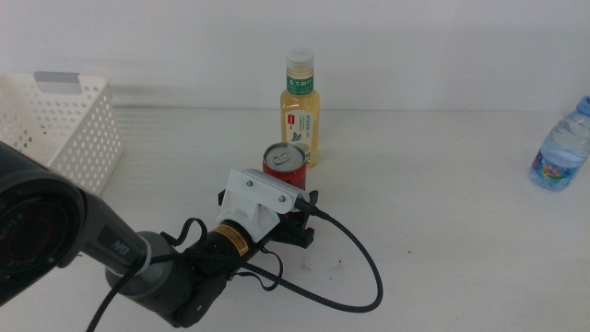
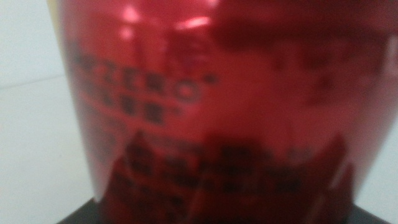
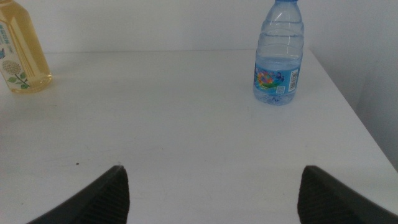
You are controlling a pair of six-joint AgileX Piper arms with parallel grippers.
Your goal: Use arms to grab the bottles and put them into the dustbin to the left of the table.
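Middle view: left tool [image 1: 300,214] at red can [image 1: 285,167] (dustbin [image 1: 64,124] far left).

Middle view: bright, even, diffuse light; white surface [image 1: 442,203] nearly washed out, shadows faint and soft. Near black arm housing [image 1: 37,226] at lower left corner slightly soft. Left wrist view: glossy red soda can [image 2: 211,106] fills frame, badly out of focus, lettering smeared, pale glare spots near top. Right wrist view: sharp, evenly lit; clear blue-capped water bottle [image 3: 278,59] casts weak shadow.
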